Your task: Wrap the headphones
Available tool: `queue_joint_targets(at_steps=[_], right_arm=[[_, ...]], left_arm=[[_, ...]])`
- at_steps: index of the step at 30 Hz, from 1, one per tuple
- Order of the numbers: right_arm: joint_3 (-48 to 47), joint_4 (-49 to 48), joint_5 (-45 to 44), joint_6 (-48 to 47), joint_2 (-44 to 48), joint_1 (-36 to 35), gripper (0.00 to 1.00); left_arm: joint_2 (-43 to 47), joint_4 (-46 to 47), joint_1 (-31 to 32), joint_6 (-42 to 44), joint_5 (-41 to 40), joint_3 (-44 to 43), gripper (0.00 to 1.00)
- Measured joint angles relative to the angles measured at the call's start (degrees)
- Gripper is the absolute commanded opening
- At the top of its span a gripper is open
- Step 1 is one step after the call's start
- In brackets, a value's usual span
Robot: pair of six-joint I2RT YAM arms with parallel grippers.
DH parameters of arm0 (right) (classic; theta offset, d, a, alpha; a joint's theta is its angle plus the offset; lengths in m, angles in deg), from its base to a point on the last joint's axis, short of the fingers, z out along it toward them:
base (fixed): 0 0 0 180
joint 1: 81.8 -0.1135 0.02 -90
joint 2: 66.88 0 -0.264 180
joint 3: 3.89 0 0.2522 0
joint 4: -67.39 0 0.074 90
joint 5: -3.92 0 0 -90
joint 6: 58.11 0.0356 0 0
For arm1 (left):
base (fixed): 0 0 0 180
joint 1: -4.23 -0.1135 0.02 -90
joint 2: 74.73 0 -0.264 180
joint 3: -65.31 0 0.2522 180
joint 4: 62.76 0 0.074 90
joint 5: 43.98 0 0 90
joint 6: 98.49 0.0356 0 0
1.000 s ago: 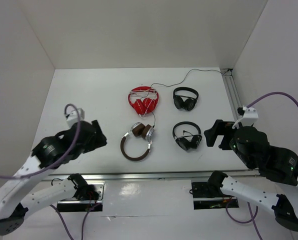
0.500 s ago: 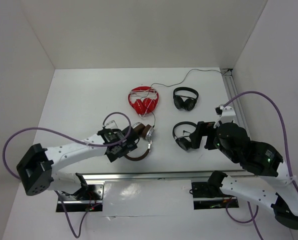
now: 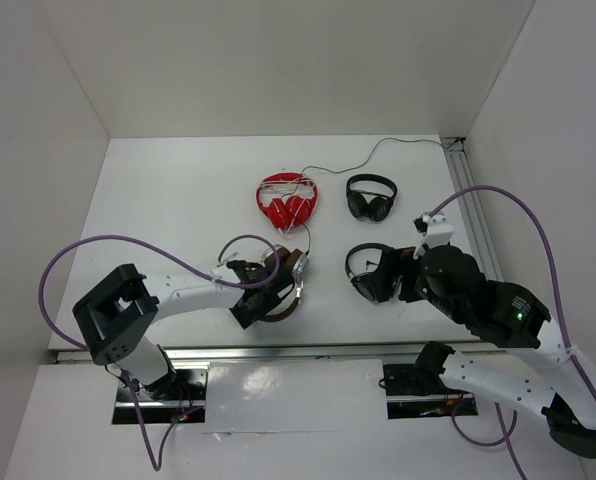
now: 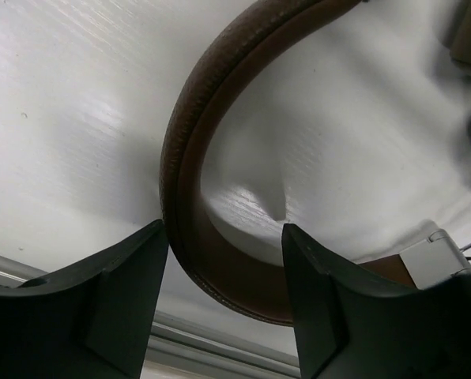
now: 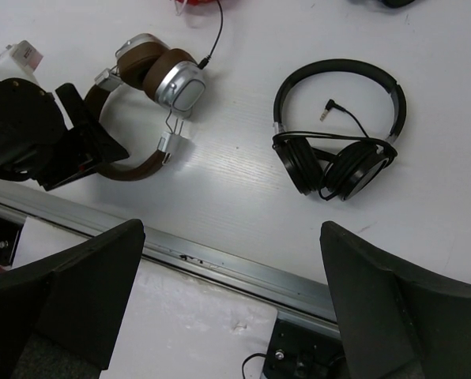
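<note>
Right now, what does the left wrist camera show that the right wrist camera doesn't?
Only the left wrist: the open fingers of the left gripper standing either side of the brown leather-look headband. Only the right wrist: the silver earcups, thin dark cable, a smaller all-black pair of headphones and the open right gripper. Both: that headband of the brown over-ear headphones, with the left gripper at it.

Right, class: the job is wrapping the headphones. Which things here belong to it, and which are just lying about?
In the job:
brown headphones
left gripper, open, astride their headband

Lying about:
red headphones
far black pair
near black pair
</note>
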Motion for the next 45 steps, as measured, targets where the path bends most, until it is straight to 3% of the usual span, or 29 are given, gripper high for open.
queue_joint_targets(at_steps=[2, 6, 10, 11, 18, 22, 26, 31, 34, 42, 45], right_arm=[[0.0, 0.0, 0.15, -0.02, 0.0, 0.0, 0.99], [0.0, 0.0, 0.33, -0.02, 0.07, 0.0, 0.99], [0.0, -0.22, 0.44, -0.02, 0.44, 0.0, 0.99], [0.0, -0.37, 0.46, -0.02, 0.52, 0.0, 0.99], [0.0, -1.46, 1.11, -1.14, 1.2, 0.0, 0.99], [0.83, -4.66, 5.11, -3.93, 4.07, 0.0, 0.99], [3.43, -10.6, 9.86, -7.34, 10.51, 0.0, 0.99], [4.24, -16.13, 12.09, -10.1, 14.01, 0.0, 0.99], [4.63, -17.59, 12.22, -10.73, 13.51, 0.0, 0.99], [6.54, -19.54, 16.61, -14.53, 8.35, 0.0, 0.99], [9.7, -22.77, 19.02, -16.24, 9.92, 0.0, 0.99]], left_arm=[[0.02, 0.02, 0.04, -0.87, 0.17, 0.11, 0.7], [1.81, 0.5, 0.04, -3.65, 0.17, 2.03, 0.51], [2.93, 0.74, 0.04, -6.14, 0.13, 3.72, 0.02], [2.99, 0.76, 0.02, -6.71, 0.22, 3.74, 0.0], [4.13, -3.5, 2.75, -8.74, -1.55, 3.17, 0.0], [11.69, -17.59, 8.04, -10.95, -5.03, 1.01, 0.0], [21.77, -30.51, 9.01, -8.48, -10.82, -6.47, 0.0], [30.21, -35.89, 8.37, 2.16, -20.15, -18.43, 0.0], [31.45, -38.1, 4.57, 10.62, -22.64, -26.14, 0.0], [23.15, -39.67, -1.55, 40.33, -23.52, -51.34, 0.0], [19.12, -39.69, -2.89, 48.54, -22.16, -56.57, 0.0]])
